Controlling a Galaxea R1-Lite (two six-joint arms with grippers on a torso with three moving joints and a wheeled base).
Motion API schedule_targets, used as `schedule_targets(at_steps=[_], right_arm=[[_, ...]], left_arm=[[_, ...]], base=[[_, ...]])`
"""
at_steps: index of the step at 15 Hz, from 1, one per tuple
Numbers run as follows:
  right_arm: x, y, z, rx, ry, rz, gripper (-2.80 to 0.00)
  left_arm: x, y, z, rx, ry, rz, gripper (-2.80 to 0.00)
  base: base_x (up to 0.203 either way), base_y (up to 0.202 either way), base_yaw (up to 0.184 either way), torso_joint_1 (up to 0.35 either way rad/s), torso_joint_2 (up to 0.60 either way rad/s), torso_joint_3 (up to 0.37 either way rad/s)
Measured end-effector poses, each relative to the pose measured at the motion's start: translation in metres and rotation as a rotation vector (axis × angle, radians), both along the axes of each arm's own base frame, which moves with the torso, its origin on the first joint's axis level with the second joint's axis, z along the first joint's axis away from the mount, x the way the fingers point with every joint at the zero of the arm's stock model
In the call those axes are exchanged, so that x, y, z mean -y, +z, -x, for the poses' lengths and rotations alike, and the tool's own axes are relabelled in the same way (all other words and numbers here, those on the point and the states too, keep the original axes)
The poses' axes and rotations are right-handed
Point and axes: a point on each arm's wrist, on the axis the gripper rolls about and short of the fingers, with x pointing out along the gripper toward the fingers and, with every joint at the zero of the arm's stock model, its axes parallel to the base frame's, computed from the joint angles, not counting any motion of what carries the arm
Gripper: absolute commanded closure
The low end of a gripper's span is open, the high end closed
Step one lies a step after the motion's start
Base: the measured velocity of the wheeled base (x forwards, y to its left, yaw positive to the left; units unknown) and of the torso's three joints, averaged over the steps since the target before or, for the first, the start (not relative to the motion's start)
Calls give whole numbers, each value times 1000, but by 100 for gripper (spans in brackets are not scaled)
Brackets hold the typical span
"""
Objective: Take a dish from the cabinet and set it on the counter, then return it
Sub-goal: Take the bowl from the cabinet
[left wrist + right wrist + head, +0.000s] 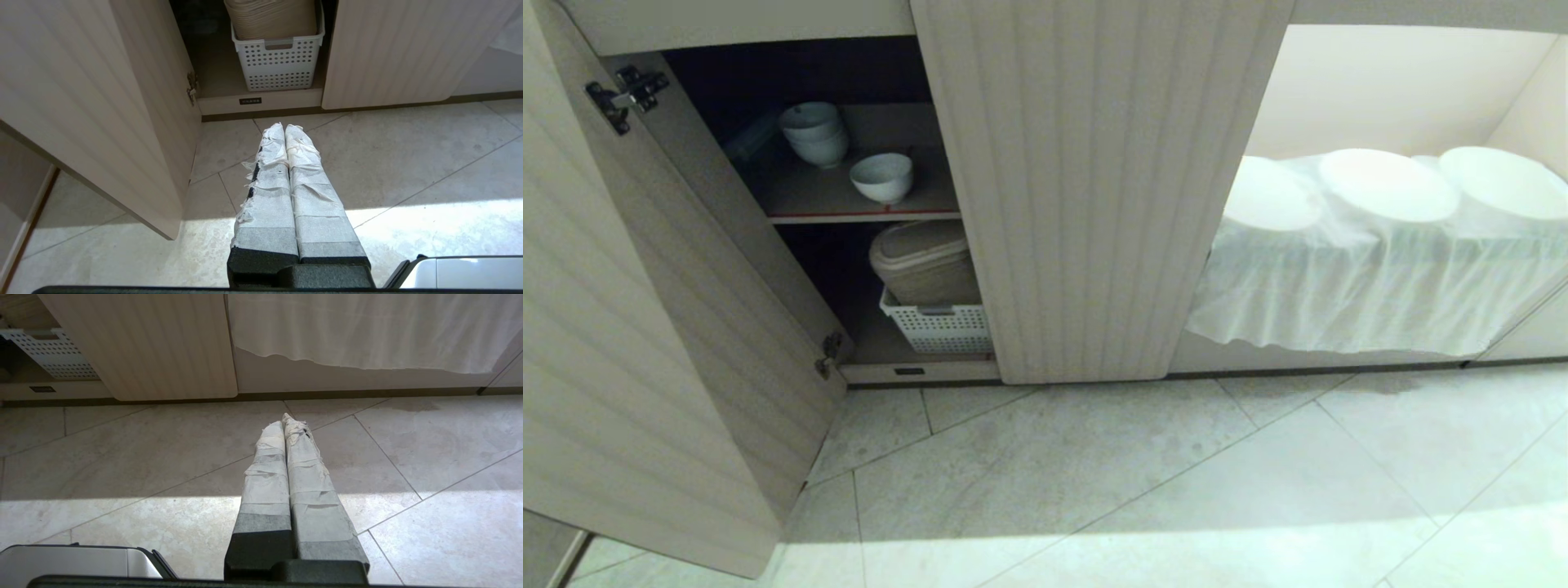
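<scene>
The cabinet (1094,188) has its left fluted door (645,327) swung open and its right door closed. On its red-edged upper shelf (866,214) the dish (882,177), a small white bowl, stands alone near the front. My left gripper (284,127) hangs over the floor tiles in front of the open cabinet, shut and holding nothing. Over the tiles further right is my right gripper (283,419), also shut and holding nothing. Neither arm shows in the head view. The counter is out of view.
Stacked greyish-white bowls (814,133) sit behind the dish. Below, a white slotted basket (939,327) holds a beige container (925,261). To the right, an open bay holds white plates on a white cloth (1364,278). Pale floor tiles (1135,482) lie in front.
</scene>
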Motion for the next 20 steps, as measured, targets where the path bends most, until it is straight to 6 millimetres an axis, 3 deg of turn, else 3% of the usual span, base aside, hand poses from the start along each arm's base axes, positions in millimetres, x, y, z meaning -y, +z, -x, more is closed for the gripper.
schedule_targets(at_steps=[8,20], right_arm=[[0,0,0,1,-1,0,0],[0,0,0,1,-2,0,0]], left_arm=[[0,0,0,-1,1,0,0],[0,0,0,-2,1,0,0]], base=[[12,0,-1,0,0,0],[196,0,1,2,3,0]])
